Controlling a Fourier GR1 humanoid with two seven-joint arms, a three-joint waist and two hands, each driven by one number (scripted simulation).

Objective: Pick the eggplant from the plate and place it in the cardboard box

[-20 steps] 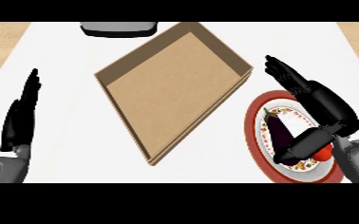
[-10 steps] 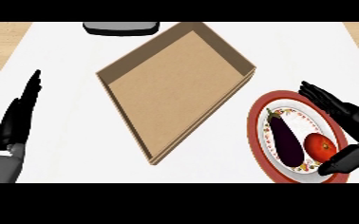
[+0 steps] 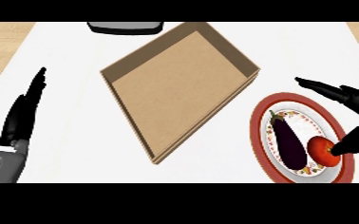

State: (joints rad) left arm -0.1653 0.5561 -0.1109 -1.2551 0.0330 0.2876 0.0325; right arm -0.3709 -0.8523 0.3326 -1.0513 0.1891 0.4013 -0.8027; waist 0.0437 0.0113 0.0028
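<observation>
A dark purple eggplant lies on a red-rimmed plate at the lower right, beside a red tomato. My right hand shows at the right edge, open; its fingers point left above the plate and its thumb touches the tomato's right side. The hand does not touch the eggplant. An open cardboard box with nothing in it sits tilted in the middle of the counter. My left hand rests open at the left edge, fingers up.
A dark grey object lies at the counter's far edge, just behind the box. White counter surface lies between the box and the plate. Wooden strips show at both upper corners.
My right hand has drawn back to the right, uncovering the eggplant and the tomato. The left hand and the box have not moved.
</observation>
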